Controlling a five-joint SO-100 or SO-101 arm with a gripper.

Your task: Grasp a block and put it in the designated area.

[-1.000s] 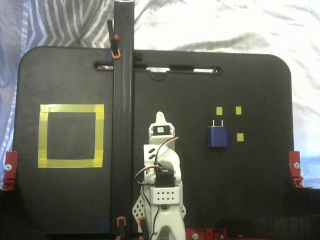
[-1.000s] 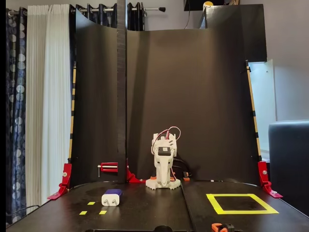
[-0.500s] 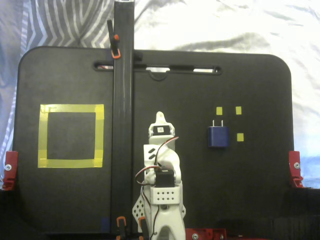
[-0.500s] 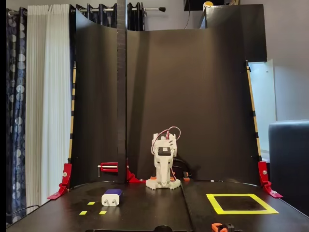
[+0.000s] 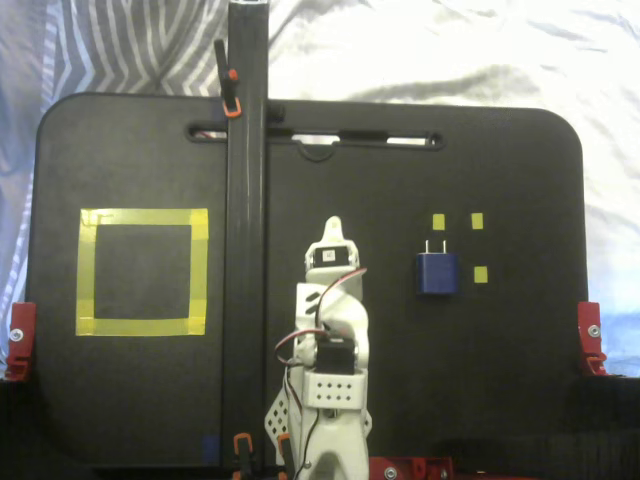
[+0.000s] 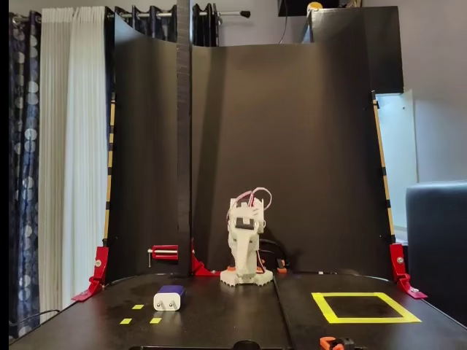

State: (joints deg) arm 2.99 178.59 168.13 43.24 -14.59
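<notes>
The dark navy block [image 5: 437, 273] lies flat on the black board, prongs pointing to the far edge, among tiny yellow squares at the right of a fixed view. It also shows at the front left in a fixed view [image 6: 168, 297]. The designated area [image 5: 142, 272], a large yellow tape square with black inside, lies at the left; in the other fixed view it lies at the right [image 6: 365, 307]. My gripper [image 5: 333, 228] reaches forward and down from the white arm [image 6: 246, 244] at the board's middle. It looks shut and empty, well apart from the block and the area.
A black flat bar [image 5: 247, 200] with orange clamps lies between the arm and the yellow square. Red clamps [image 5: 590, 335] hold the board's side edges. A tall black backdrop [image 6: 292, 146] stands behind the arm. Three tiny yellow squares [image 5: 477, 221] surround the block.
</notes>
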